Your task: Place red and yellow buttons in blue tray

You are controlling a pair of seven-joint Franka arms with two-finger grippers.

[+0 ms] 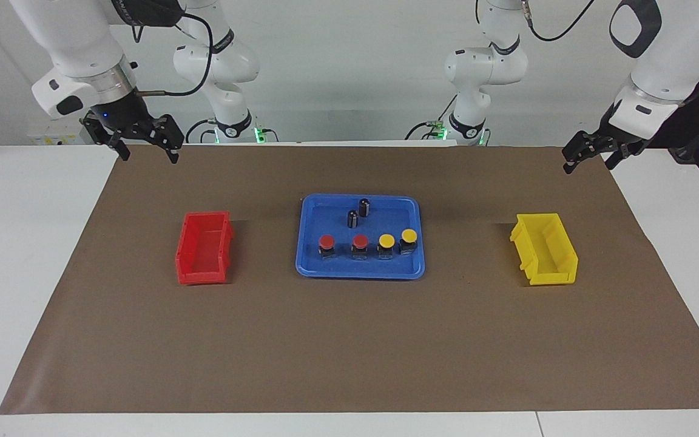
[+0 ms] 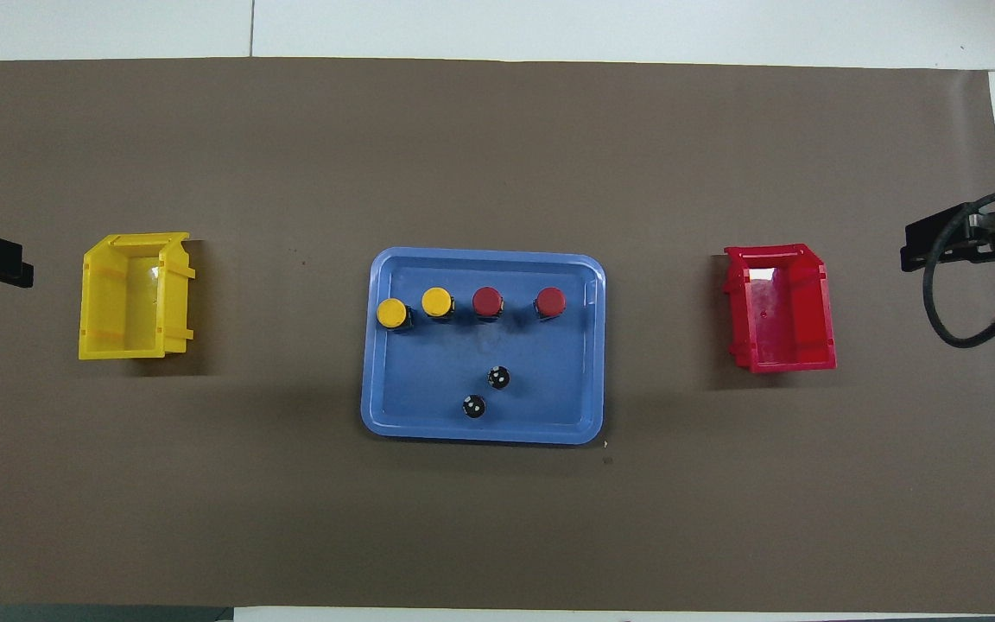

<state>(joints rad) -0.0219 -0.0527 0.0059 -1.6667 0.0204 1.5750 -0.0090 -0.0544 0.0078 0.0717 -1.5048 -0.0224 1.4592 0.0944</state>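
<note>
Buttons: two red and two yellow, upright in blue tray, farthest row, 9-to-3 line. I judge them light, rigid, slick-capped; I'd pinch the black bodies. Right gripper spread open, left gripper too; both wait over tabletop ends.

A white table carries a brown mat, on which sit a red bin, the blue tray and a yellow bin.

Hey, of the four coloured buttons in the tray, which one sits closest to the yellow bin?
The end yellow button in the blue tray. It closes the row at the yellow bin's end, the other yellow button beside it.
</note>
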